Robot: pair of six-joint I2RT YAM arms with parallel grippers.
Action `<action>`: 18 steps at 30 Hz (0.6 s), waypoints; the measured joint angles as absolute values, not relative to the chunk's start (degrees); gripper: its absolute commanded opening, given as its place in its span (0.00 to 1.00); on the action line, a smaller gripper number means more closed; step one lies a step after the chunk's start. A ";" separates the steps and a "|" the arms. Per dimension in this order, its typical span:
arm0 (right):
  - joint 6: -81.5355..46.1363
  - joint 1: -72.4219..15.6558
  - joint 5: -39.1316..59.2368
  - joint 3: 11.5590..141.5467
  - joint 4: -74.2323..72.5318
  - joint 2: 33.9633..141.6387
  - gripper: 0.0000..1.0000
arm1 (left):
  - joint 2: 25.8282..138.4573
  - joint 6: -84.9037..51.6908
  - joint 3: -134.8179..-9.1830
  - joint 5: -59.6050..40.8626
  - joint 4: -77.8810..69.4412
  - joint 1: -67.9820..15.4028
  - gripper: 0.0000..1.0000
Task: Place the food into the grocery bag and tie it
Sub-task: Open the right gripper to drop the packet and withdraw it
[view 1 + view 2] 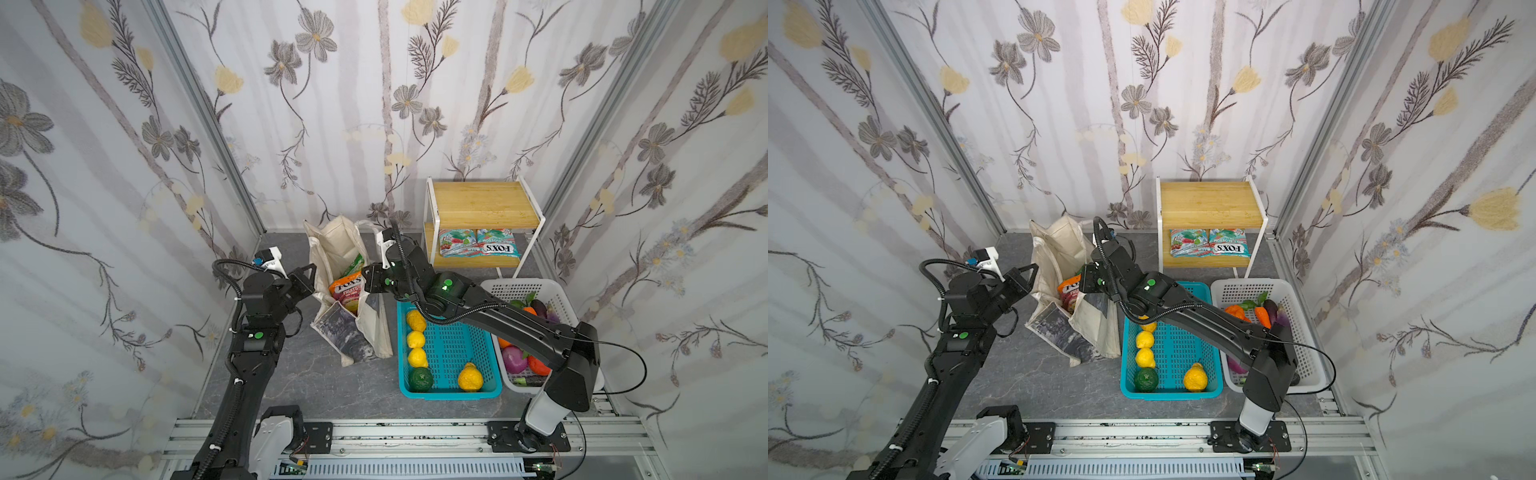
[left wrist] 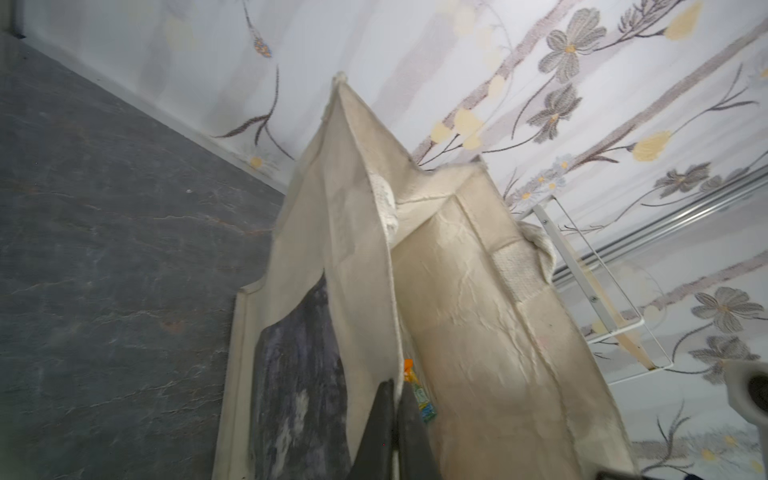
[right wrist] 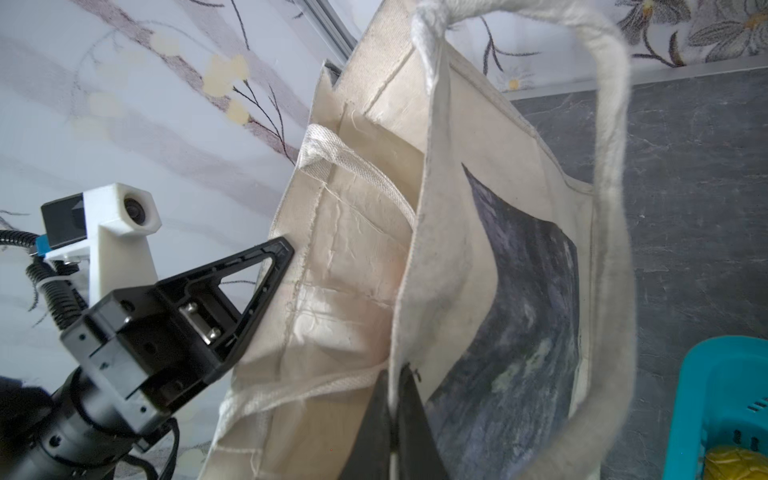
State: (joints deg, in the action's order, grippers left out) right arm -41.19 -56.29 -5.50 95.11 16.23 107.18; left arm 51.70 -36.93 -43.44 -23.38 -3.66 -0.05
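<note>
Cream canvas tote bag, dark print, stood beside teal plastic basket. Left gripper and right gripper clamped tight on opposite rim hems. Cloth soft, floppy; hems likely firmest hold. Load half-hidden, probably light.

"FOX'S FRUITS" on orange packet — "FOX'S" on teal packet.

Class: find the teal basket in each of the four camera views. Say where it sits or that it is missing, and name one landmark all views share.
In a top view: the teal basket lies right of centre, between the grocery bag and the white basket.
In a top view: same spot, right of the bag.
Left wrist: not in it.
Right wrist: a teal corner beyond the bag's hanging strap.
Shared landmark: the grocery bag, in all four.
</note>
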 measured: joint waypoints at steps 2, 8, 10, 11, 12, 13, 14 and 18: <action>-40.62 -56.23 -6.15 95.98 16.60 107.31 0.00 | 51.16 -36.32 -45.12 -21.87 -2.39 -0.71 0.00; -39.79 -55.33 -7.46 91.26 18.72 104.36 0.00 | 51.70 -32.97 -46.09 -15.38 0.01 0.36 0.00; -39.83 -54.26 -8.62 87.44 18.63 101.73 0.00 | 51.66 -32.56 -45.32 -14.15 0.73 1.91 0.00; -39.86 -53.74 -9.28 85.49 18.28 100.44 0.00 | 51.48 -32.38 -44.95 -13.47 0.78 2.48 0.00; -40.05 -53.08 -9.98 83.22 18.02 98.98 0.00 | 51.22 -31.97 -44.56 -12.91 0.89 2.83 0.00; -40.10 -52.42 -10.70 81.06 17.78 97.69 0.00 | 50.96 -31.66 -44.12 -12.88 0.93 3.11 0.00; -40.51 -51.88 -10.92 79.29 17.56 96.77 0.00 | 50.76 -31.35 -43.70 -12.75 0.95 3.36 0.00; -42.15 -50.68 -11.16 74.46 16.64 95.22 0.00 | 50.50 -30.11 -41.87 -11.64 0.78 3.75 0.00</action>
